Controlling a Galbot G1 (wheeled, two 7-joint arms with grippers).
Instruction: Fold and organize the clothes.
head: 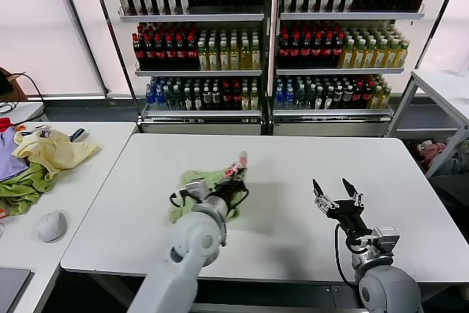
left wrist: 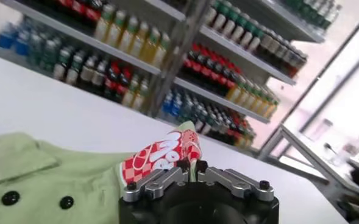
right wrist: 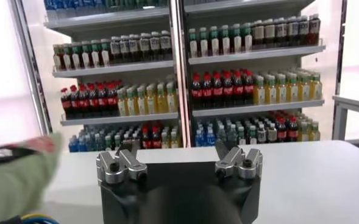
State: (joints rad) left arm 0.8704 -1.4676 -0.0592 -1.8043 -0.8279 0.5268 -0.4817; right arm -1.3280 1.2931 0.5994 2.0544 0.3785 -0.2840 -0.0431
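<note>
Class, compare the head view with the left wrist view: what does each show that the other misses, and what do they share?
Only the head view: the whole right hand, open above the white table, and a clothes pile on the side table. Only the left wrist view: the shirt's dark buttons. Both: the left hand shut on the light green shirt, with bottle shelves behind.

The left gripper (head: 233,188) covers part of the light green shirt (head: 192,197) near the table's (head: 293,240) middle, the wrist views crop that shirt, and the shelved bottles' (head: 220,49) labels are unreadable.
</note>
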